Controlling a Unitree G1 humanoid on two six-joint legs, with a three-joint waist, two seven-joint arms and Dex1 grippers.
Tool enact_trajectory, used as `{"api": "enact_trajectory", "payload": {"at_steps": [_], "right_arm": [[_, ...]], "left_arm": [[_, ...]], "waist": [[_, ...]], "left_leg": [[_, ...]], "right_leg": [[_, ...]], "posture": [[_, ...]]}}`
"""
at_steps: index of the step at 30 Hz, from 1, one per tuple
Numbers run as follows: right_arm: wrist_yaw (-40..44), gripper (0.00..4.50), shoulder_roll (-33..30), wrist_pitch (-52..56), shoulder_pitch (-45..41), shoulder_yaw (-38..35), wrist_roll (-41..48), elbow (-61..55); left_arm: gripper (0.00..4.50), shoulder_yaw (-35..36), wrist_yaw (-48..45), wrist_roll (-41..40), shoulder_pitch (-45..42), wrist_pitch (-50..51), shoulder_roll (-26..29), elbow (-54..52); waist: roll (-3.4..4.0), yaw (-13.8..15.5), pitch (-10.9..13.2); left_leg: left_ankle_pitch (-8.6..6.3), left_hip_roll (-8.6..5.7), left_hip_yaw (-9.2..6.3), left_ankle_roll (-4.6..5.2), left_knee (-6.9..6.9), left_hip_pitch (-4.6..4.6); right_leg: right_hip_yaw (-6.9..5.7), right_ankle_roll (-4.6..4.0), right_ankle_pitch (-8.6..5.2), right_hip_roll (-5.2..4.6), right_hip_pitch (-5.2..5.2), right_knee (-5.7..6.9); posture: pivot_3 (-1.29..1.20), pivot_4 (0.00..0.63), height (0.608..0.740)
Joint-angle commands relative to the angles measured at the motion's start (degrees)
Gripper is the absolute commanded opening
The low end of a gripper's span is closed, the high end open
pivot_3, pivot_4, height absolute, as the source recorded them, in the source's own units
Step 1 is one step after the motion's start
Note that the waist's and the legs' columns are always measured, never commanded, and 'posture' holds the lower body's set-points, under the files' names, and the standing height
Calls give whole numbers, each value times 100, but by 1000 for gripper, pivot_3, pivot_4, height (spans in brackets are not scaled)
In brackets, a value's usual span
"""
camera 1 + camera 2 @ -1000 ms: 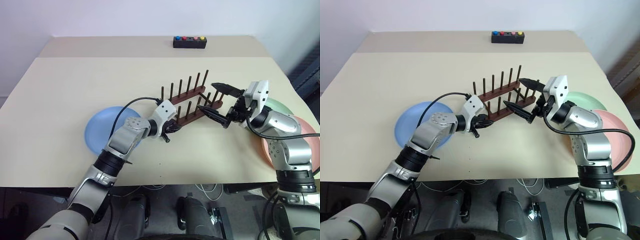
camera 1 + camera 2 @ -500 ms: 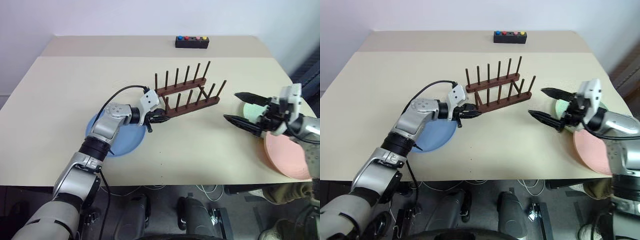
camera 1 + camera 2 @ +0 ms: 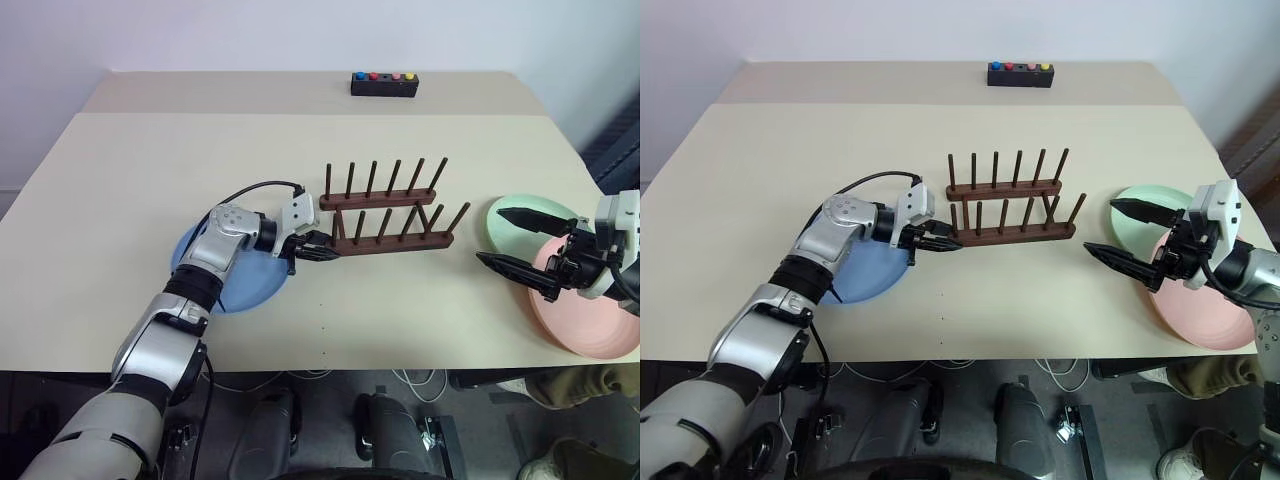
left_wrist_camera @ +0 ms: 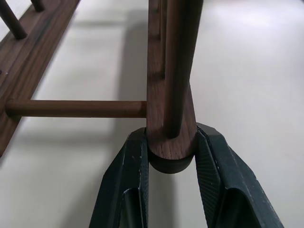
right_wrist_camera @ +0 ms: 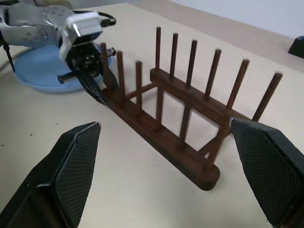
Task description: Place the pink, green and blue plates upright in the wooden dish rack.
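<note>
Rack (image 3: 385,215) swung square, left claw (image 3: 322,247) gripping

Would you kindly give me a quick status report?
Left gripper shut on dish rack rail end. Right gripper open, over green plate and pink plate. Blue plate flat; rack empty.

Three round, plain matte plates lie on one beige table (image 3: 150,170): one light blue plate (image 3: 235,290), one pale mint green plate (image 3: 515,212) and one salmon pink plate (image 3: 590,320). There is one small dark brown wooden dish rack (image 3: 390,225), made of two base rails, with six thin upright pegs in the far row and six in the near row, twelve pegs in all. One black box (image 3: 384,85) sits at the far edge with four coloured buttons on top, and two robot grippers are present, the left gripper (image 3: 318,247) and the right gripper (image 3: 515,245), each with two black fingers.
</note>
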Motion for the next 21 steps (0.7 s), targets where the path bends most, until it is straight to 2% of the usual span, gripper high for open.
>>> {"api": "enact_trajectory", "payload": {"at_steps": [1, 6, 8, 9, 13, 14, 16, 21], "right_arm": [[-73, 4500, 14, -15, 9, -188, 111, -206], [-129, 4500, 60, -75, -65, -51, 53, -214], [-140, 4500, 65, -93, -113, -8, 34, -210], [-144, 4500, 69, -104, -130, 10, 22, -208], [-147, 4500, 84, -139, -191, 95, -7, -168], [-148, 4500, 88, -147, -208, 119, -9, -158], [-147, 4500, 103, -155, -259, 184, -12, -137], [-239, 4500, 287, -12, -473, 451, 82, -146]], "left_arm": [[749, 119, 58, 24, -155, -315, -237, 114], [749, 226, 42, 22, -288, -285, -428, 426], [1791, 257, 89, 64, -344, -323, -424, 543], [2128, 277, 59, 52, -362, -291, -413, 570], [4191, 326, 181, 164, -361, -488, -322, 556], [4469, 329, 232, 211, -352, -568, -292, 525], [4469, 393, 220, 161, -338, -516, -218, 325], [4469, 896, 81, -539, -340, 674, 16, -991]], "waist": [[0, -1, 0], [0, -17, 0], [0, -32, 0], [0, -28, 0], [0, -12, 0], [0, -12, 0], [0, -8, 0], [-1, -17, 1]], "left_leg": [[-1, 0, 0, 1, 0, 0], [-1, 0, 0, 1, 1, 0], [-1, 1, 0, 1, 1, 1], [-1, 3, 0, 1, 1, 2], [-1, 1, 0, 1, 1, 1], [-1, 1, 0, 2, 1, 1], [-1, 1, 0, 2, 1, 1], [-1, 2, -1, 1, 2, 1]], "right_leg": [[0, 1, -1, 0, 0, 0], [0, 2, -1, 0, 1, 1], [0, 2, -1, 2, 0, 2], [0, 2, -1, 3, -1, 3], [0, 3, -1, 2, 0, 1], [0, 3, -1, 1, 1, 1], [0, 3, 0, 1, 1, 1], [0, 3, 0, 1, 1, 1]], "posture": [[0, 150, 735], [0, 150, 735], [0, 150, 735], [0, 150, 735], [0, 150, 735], [0, 150, 735], [0, 150, 735], [0, 150, 735]]}}
